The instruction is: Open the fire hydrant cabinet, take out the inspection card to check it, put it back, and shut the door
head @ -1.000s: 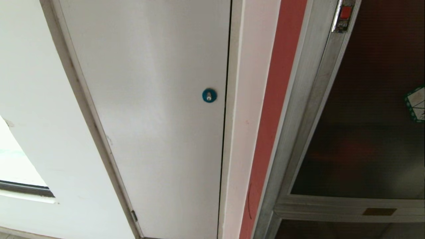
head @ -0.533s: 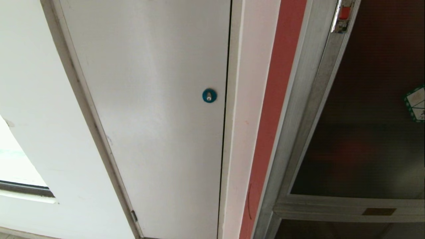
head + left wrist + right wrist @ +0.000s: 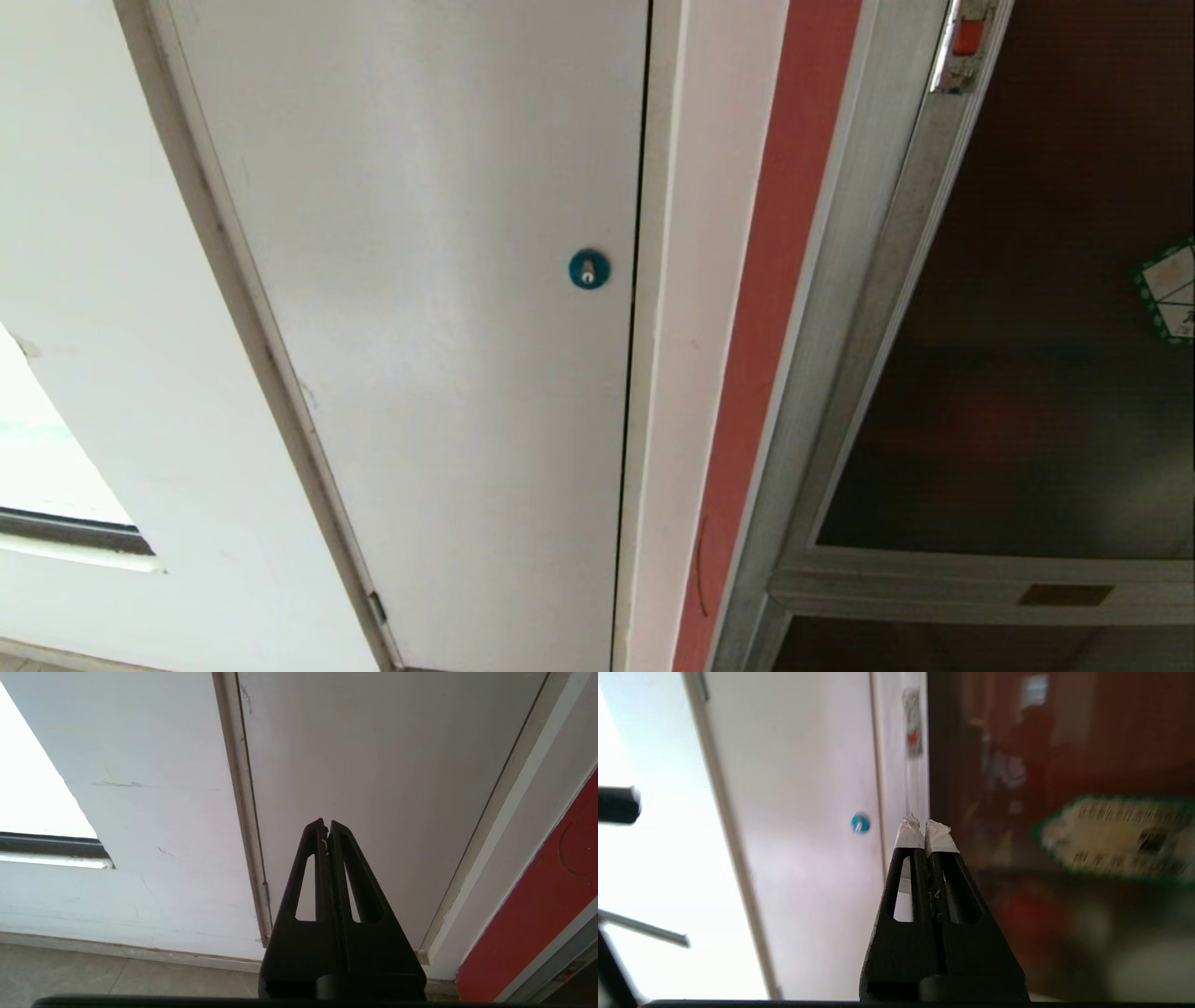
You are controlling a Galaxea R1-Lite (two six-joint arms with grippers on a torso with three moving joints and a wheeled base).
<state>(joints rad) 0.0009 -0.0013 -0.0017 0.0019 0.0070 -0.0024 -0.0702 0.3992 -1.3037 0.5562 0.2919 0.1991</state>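
Note:
The fire hydrant cabinet's silver frame [image 3: 868, 280] runs down the right of the head view. Its door [image 3: 1046, 327], dark tinted glass, lies closed in that frame, with a small red latch [image 3: 968, 37] at the top and a green-bordered sticker [image 3: 1172, 289] at the picture's right edge. My right gripper [image 3: 925, 828] is shut and empty. Its taped tips point at the door's latch-side edge, a short way below the latch [image 3: 913, 737] and beside the sticker [image 3: 1115, 835]. My left gripper [image 3: 327, 826] is shut and parked low before the white panel [image 3: 373, 765]. The inspection card is hidden.
A plain white panel [image 3: 420, 280] with a blue round lock [image 3: 588, 269] fills the middle, and a red strip [image 3: 775, 280] separates it from the cabinet. A shorter glass panel [image 3: 934, 653] sits below the door. A window opening [image 3: 47, 448] is at the left.

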